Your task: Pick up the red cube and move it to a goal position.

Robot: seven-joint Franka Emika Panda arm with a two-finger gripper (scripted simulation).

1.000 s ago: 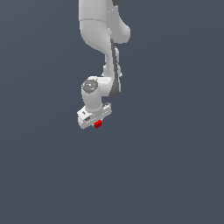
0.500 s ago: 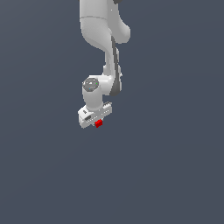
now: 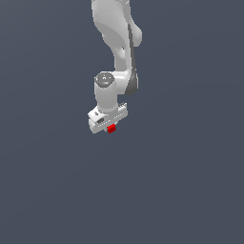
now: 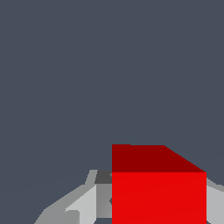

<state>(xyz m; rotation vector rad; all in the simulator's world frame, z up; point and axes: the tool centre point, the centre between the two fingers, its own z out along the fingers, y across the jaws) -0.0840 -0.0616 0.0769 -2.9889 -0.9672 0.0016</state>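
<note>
The red cube [image 3: 112, 128] is small and bright red, and it sits under the white hand of the arm in the exterior view. My gripper [image 3: 110, 127] is shut on it, with the cube poking out below the hand. The wrist view has the red cube [image 4: 158, 192] large and close, and a grey finger [image 4: 85, 203] presses against its side. The other finger only shows as a sliver past the cube's far side. Whether the cube is off the ground cannot be told. No mark for the goal position shows in either view.
The white arm [image 3: 116, 43] reaches down from the top of the exterior view. Around it is only a plain dark grey-blue ground [image 3: 181, 190], with no other object in sight.
The gripper with the red cube in it has shifted up and slightly toward the exterior view's right. The grip on the cube is unchanged.
</note>
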